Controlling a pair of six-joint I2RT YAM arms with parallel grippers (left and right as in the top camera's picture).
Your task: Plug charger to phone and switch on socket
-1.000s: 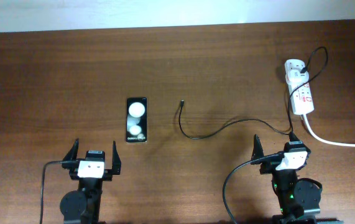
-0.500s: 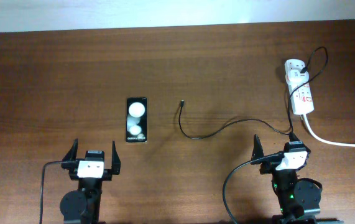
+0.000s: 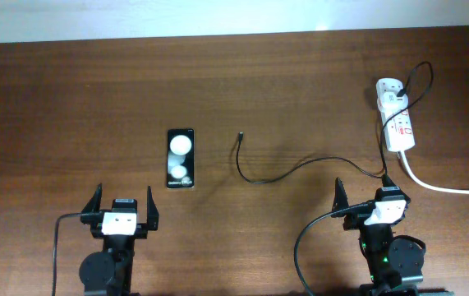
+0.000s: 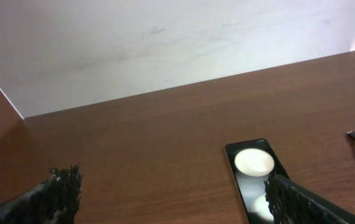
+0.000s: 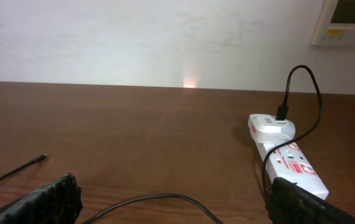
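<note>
Both grippers, left [image 3: 124, 197] and right [image 3: 364, 191], sit spread wide and empty at the table's near edge. The phone [image 3: 181, 158] lies ahead of the left one. The charger [image 3: 241, 140] tip lies loose near the phone, not touching it. The socket [image 3: 398, 123] lies at the far right. Nothing looks done yet: plugging in and switching on both remain.

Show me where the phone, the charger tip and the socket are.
phone [image 3: 180, 158], overhead view, middle of its black face
charger tip [image 3: 239, 136], overhead view, the small black connector itself
socket [image 3: 398, 123], overhead view, middle of its white body
</note>
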